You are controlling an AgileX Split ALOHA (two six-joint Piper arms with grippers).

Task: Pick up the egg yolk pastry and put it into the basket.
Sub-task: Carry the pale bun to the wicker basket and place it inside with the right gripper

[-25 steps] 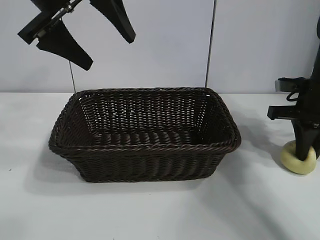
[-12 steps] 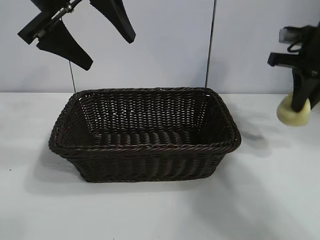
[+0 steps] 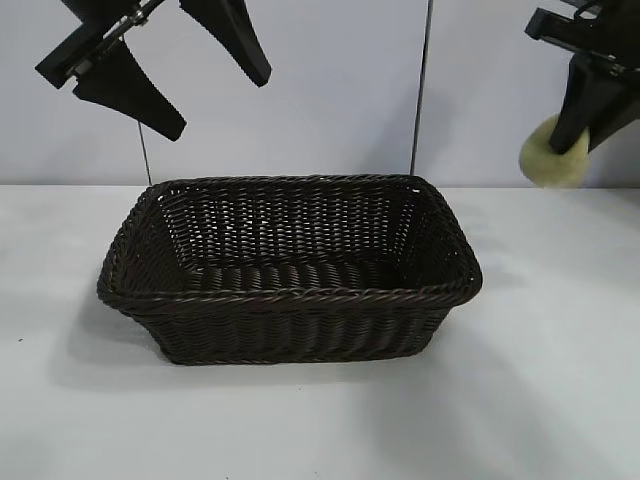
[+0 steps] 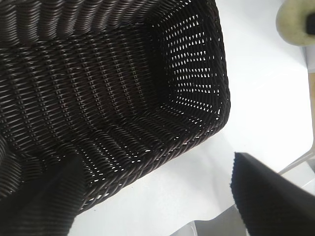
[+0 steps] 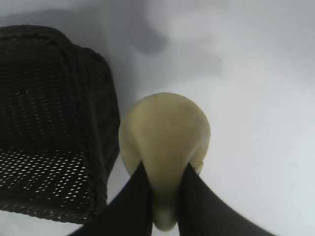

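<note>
The white table (image 3: 320, 420) fills the front of the scene. On it, toward the middle, stands the basket (image 3: 290, 300), dark woven wicker with a braided rim; nothing lies inside it. Above the basket's left far corner hangs the left gripper (image 3: 215, 95), high in the air, its two black fingers spread wide and holding nothing. In the left wrist view the same fingers (image 4: 268, 196) stand far apart over the basket (image 4: 118, 98). At the right side, well above the table and to the right of the basket, is the right gripper (image 3: 580, 135). Its fingers pinch the egg yolk pastry (image 3: 552, 155), a pale yellow lump which is in the air, not touching the table. The right wrist view shows the pastry (image 5: 165, 137) squeezed between the two fingers, with the basket's corner (image 5: 54, 123) beside it. Behind all is a plain grey wall (image 3: 330, 90)
</note>
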